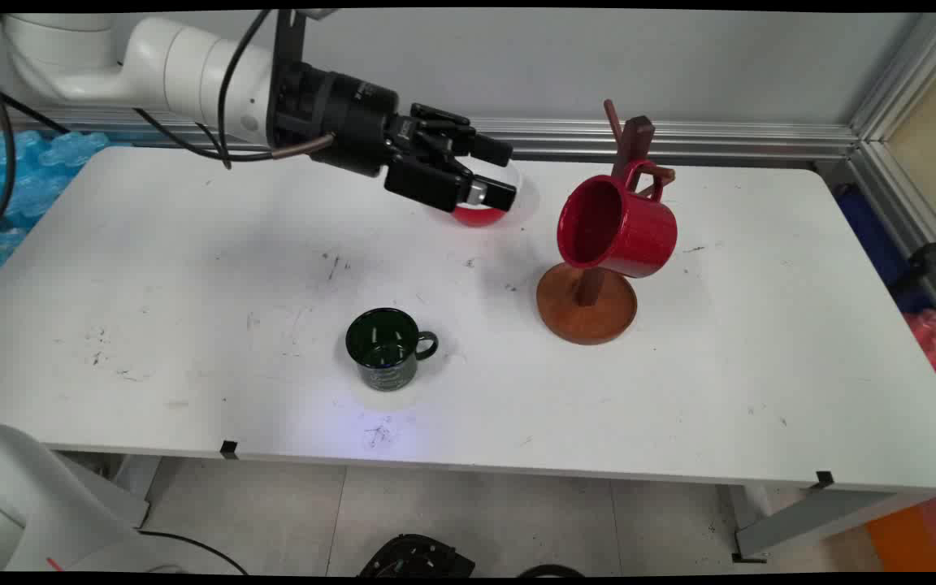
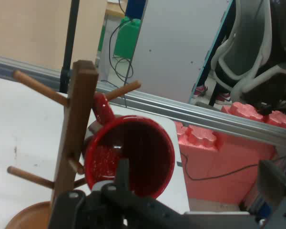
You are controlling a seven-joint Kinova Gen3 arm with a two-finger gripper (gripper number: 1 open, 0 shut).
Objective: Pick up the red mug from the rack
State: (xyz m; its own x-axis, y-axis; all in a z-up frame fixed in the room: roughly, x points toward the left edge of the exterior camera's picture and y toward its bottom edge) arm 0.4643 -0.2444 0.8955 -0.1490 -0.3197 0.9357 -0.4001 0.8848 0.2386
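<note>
My gripper (image 1: 507, 173) hovers open and empty above the table's far middle, pointing right toward a wooden mug tree (image 1: 590, 292). A red mug (image 1: 616, 226) hangs on one of the tree's pegs by its handle, mouth tilted toward me, a short way right of the fingertips. In the hand view the red mug (image 2: 133, 157) sits just beyond my gripper (image 2: 195, 191), beside the tree's post (image 2: 76, 133). A small red bowl (image 1: 478, 216) lies on the table behind and below the fingers, partly hidden. A dark green mug (image 1: 385, 348) stands upright near the front middle.
The mug tree's round base (image 1: 587, 313) rests right of centre. An aluminium rail (image 1: 720, 138) runs along the table's far edge. Blue foam pieces (image 1: 21, 179) lie off the left side, and pink foam blocks (image 2: 229, 152) off the right side.
</note>
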